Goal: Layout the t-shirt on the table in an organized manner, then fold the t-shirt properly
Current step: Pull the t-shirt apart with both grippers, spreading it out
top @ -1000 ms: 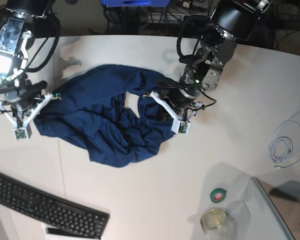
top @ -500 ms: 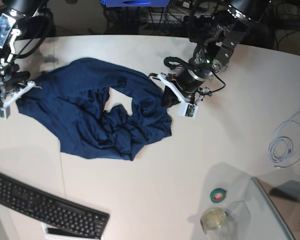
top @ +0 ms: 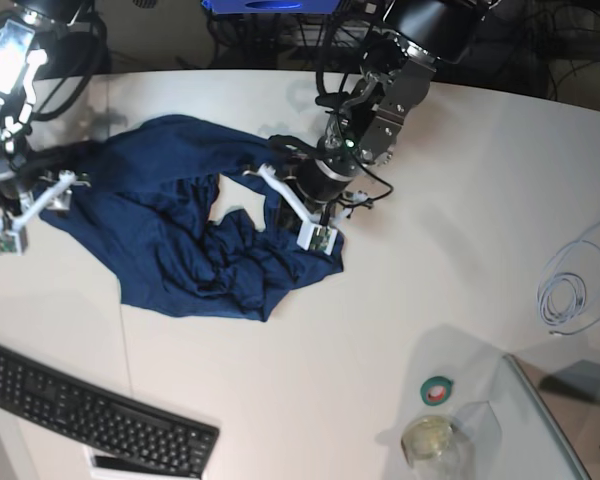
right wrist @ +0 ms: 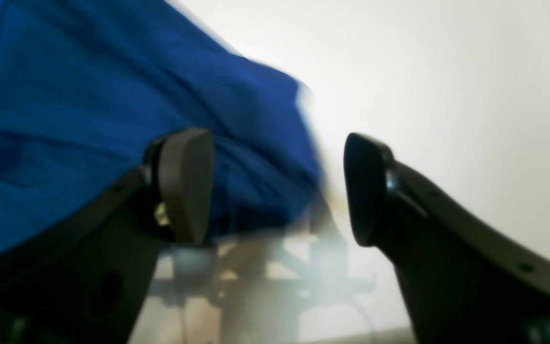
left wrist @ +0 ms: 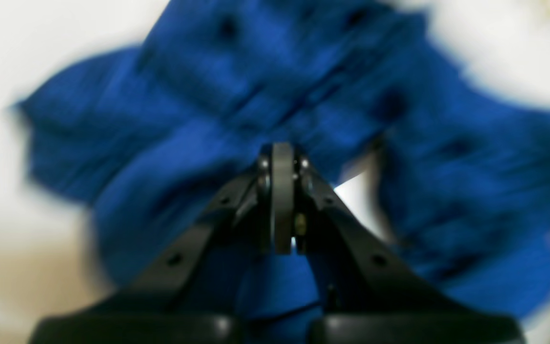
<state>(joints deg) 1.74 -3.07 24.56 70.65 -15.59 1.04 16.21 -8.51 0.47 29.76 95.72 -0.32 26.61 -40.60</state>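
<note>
The dark navy t-shirt lies crumpled on the white table, spread from the left side toward the middle. My left gripper is at the shirt's right end. In the left wrist view its fingers are pressed together with blue cloth bunched around them. My right gripper hovers at the shirt's left edge. Seen from the right wrist, that gripper is open, and the shirt's edge lies behind its left finger, reaching partway into the gap above bare table.
A black keyboard sits at the front left. A coiled white cable lies at the right edge. A green tape roll, a glass jar and a clear box stand at the front right.
My right gripper has opened and let go of the shirt's left edge. My left gripper has moved left over the cloth, leaving the shirt's right side as it was.
</note>
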